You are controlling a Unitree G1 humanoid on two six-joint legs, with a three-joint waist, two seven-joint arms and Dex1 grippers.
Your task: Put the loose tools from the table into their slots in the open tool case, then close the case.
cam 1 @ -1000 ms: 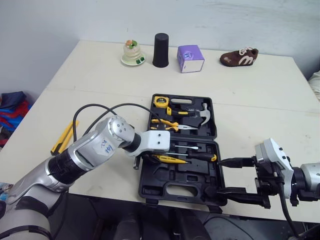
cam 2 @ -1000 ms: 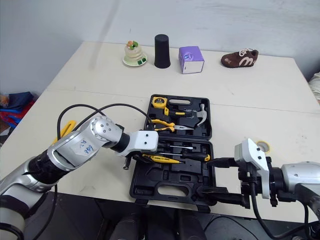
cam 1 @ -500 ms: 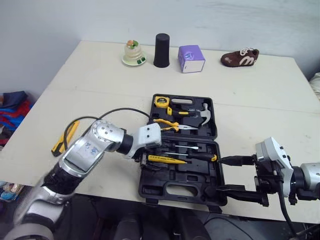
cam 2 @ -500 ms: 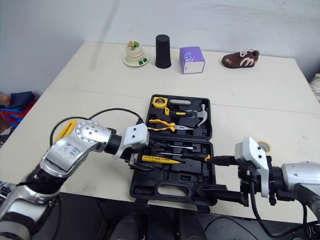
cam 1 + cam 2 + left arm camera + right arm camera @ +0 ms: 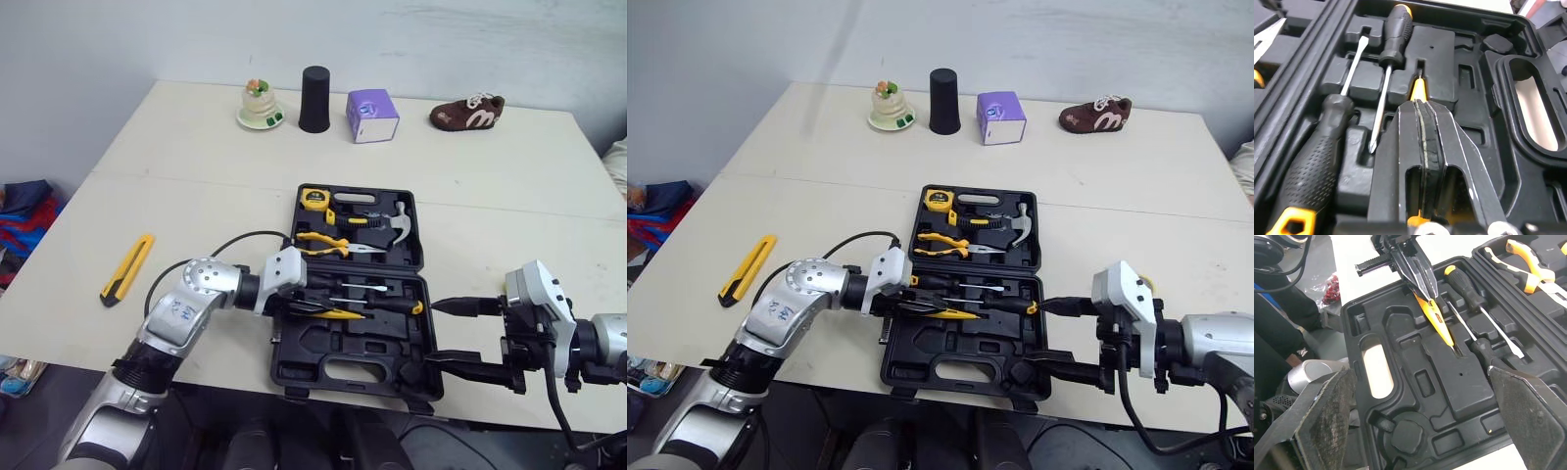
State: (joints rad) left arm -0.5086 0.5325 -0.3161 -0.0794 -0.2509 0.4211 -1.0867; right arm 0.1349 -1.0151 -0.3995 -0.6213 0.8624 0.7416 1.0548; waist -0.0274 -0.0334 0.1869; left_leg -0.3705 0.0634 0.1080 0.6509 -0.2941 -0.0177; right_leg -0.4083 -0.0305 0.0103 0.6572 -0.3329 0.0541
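The open black tool case (image 5: 294, 367) lies at the table's front. Its far half holds a tape measure (image 5: 313, 198), pliers (image 5: 328, 242) and a hammer (image 5: 387, 223). Two black-handled screwdrivers (image 5: 390, 305) sit in the near half. My left gripper (image 5: 315, 306) is shut, its fingers (image 5: 1422, 147) pressed together and lying over a yellow screwdriver (image 5: 1441, 327) in the near half. My right gripper (image 5: 446, 333) stands wide open around the case's near right corner, its pads (image 5: 1327, 413) apart. A yellow utility knife (image 5: 127, 267) lies loose on the table to the left.
Along the far edge stand a small figurine (image 5: 260, 104), a black cup (image 5: 314, 99), a purple box (image 5: 372, 116) and a brown shoe (image 5: 467, 112). Coloured cloth (image 5: 24, 211) lies beyond the table's left edge.
My left arm has dropped and pulled back left, uncovering the utility knife; its gripper has slid left along the yellow screwdriver. The right gripper has barely moved.
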